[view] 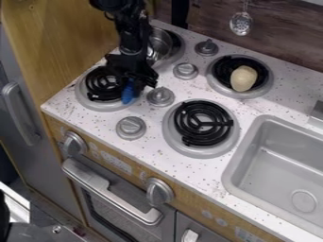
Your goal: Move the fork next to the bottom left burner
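I have the hand (140, 87) in the upper left of the frame, hanging low over the right side of the left-hand burner (101, 84). A blue piece, which I take for the fork (128, 92), shows right at its lower end, over that burner's right rim. I can't tell from here whether the hand is gripping it.

Behind the hand, partly covered by the arm, a metal pot (160, 43) sits on the back burner (178, 46). A pale, potato-like lump (243, 78) rests on the upper-right burner (219, 70); the burner near the centre (202, 124) carries nothing. Between them stand four grey knobs, one (160, 96) just beside the hand on its right.

The desk (151, 142) is white with dark speckles, with a grey sink (277, 163) at the right. A slotted spoon (241, 22) hangs on the dark wood wall (287, 45), top right. A wooden panel (63, 38) rises at upper left, and the oven handle (110, 193) slants across the lower left.
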`<state>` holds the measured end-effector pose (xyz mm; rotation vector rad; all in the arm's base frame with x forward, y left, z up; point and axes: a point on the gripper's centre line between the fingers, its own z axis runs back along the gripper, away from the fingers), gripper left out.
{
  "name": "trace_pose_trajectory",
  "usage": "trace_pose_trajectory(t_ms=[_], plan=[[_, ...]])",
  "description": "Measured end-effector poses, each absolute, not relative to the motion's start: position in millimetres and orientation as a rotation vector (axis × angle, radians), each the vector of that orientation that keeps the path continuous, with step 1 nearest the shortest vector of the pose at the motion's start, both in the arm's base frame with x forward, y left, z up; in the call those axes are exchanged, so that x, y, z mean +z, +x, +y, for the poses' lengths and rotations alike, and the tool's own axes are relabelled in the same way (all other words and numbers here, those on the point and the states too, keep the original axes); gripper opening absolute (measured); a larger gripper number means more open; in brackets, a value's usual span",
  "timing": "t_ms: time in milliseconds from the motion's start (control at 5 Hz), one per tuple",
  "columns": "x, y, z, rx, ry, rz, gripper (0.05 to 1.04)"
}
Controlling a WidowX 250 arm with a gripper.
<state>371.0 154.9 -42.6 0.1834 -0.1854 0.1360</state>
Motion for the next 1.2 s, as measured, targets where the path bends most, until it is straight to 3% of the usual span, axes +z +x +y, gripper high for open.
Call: trace_pose_trajectory(t_ms=[400, 600, 800, 1000, 1200], plan=[[-43.8, 363.4, 159.0, 0.18, 0.161, -0.182, 0.459], [-46.2, 356.1, 159.3, 0.199, 0.151, -0.177, 0.757], [-6.1, 344.5, 157.0, 0.231, 0.156, -0.216, 0.985], [42.4, 322.9, 142.5, 0.221, 0.134, -0.298, 0.996], [66.5, 292.3, 129.3, 0.263, 0.118, -0.285, 0.996]])
